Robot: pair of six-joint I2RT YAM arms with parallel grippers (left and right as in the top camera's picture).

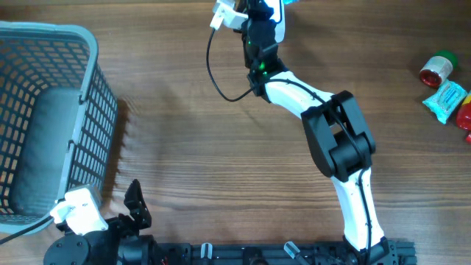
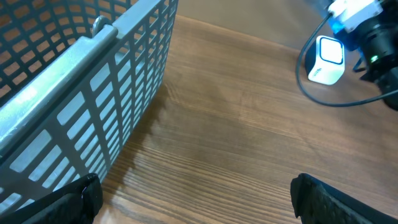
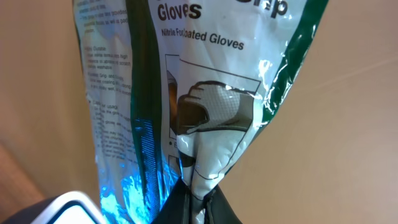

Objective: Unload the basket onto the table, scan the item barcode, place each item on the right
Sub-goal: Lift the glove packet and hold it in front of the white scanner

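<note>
glove packet [image 3: 211, 93] is glossy crinkled plastic; table [image 1: 221, 162] matt grained wood; basket [image 1: 96, 125] matt plastic.

Nitrile coated gloves pack [image 3: 205, 93]: glossy white-and-green plastic bag, crumpled, pinched at its lower edge. Blue light falls on its lower left. White scanner [image 2: 326, 59] sits just beside it.

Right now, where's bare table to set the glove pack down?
Widest bare wood: between basket and right arm. Second patch: between that arm and the packets at the right edge. Crowded: that edge, and around the scanner.
</note>
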